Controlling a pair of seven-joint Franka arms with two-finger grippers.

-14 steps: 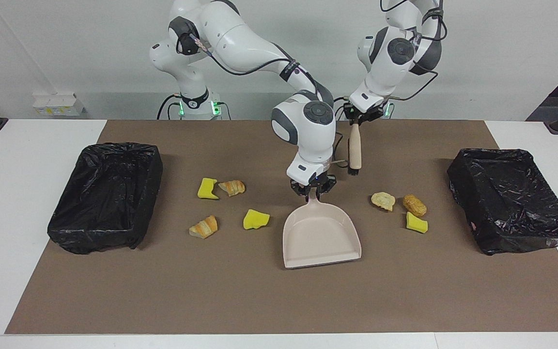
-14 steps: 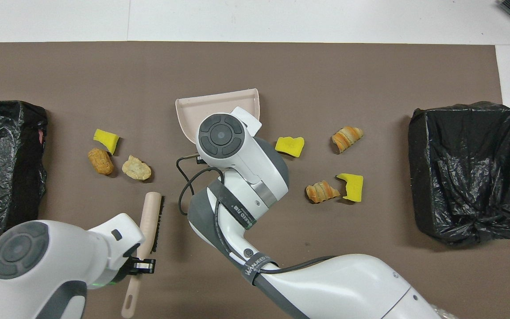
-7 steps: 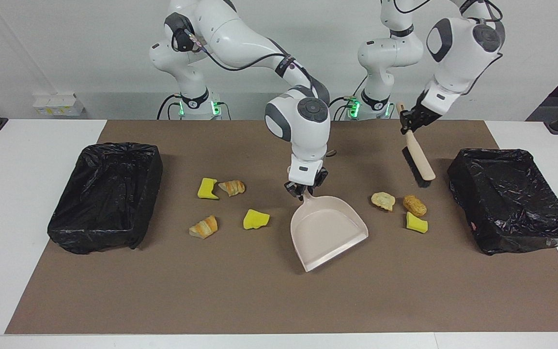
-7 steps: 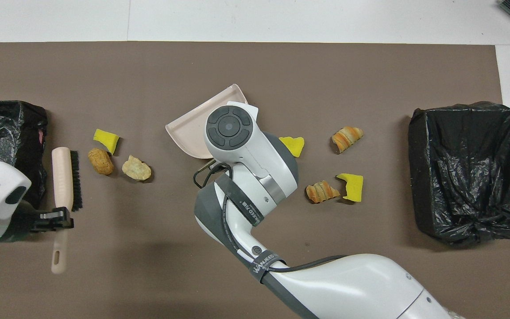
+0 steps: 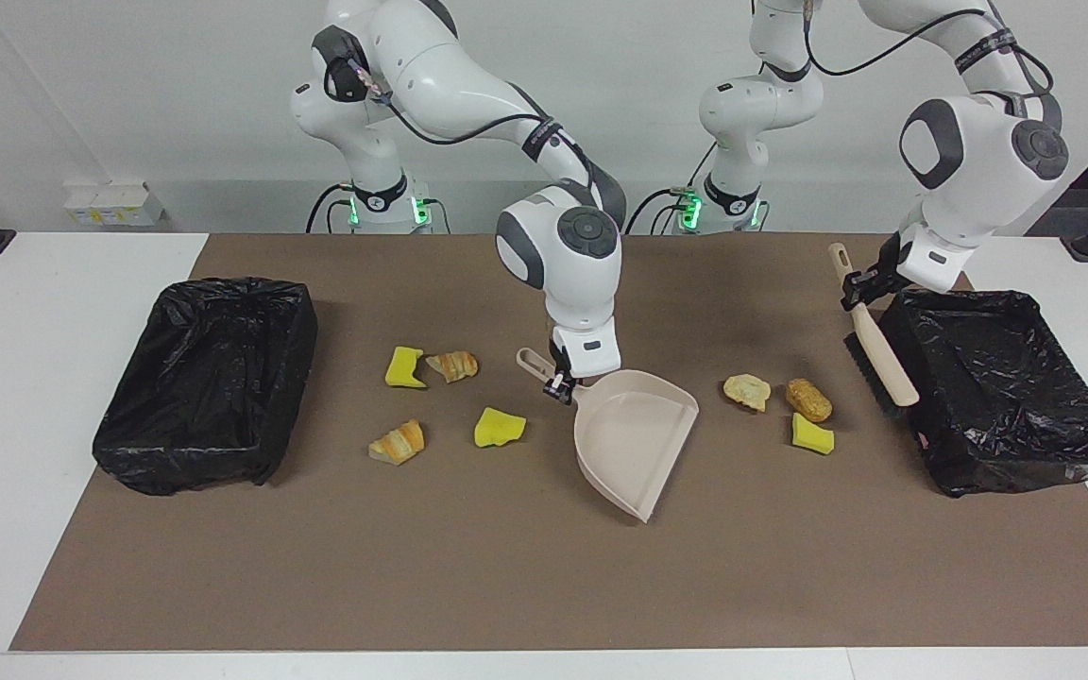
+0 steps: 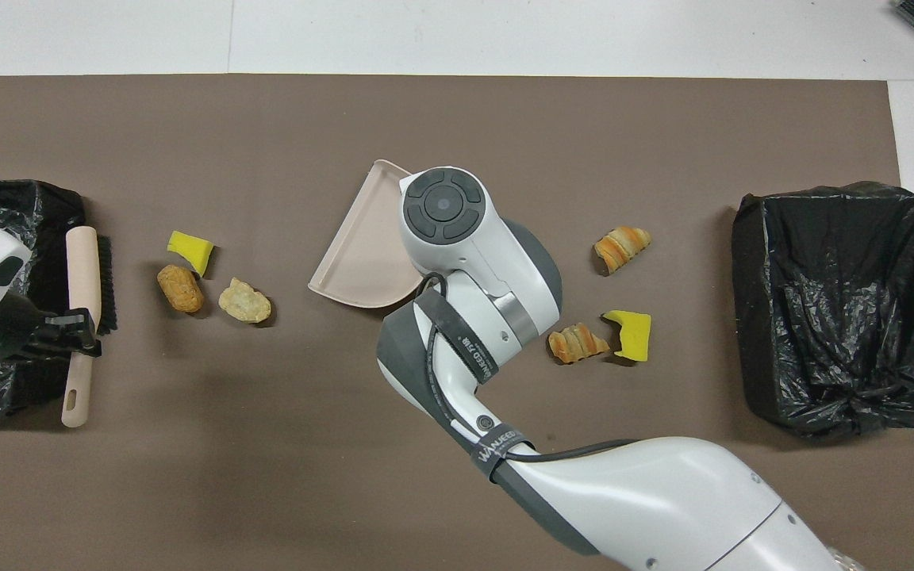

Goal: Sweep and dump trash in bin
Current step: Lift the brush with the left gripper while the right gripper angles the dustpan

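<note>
Sponge bit (image 5: 499,427) beside dustpan (image 5: 634,440) shows facing only.

Smooth plastic dustpan (image 5: 634,437); glossy crinkled bin liners (image 5: 997,387).

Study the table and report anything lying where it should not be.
Seven scraps lie loose on the brown mat, none in a bin: four beside the right arm's bin, such as a bread piece, three near the left arm's bin, such as a yellow sponge bit. The dustpan is empty.
</note>
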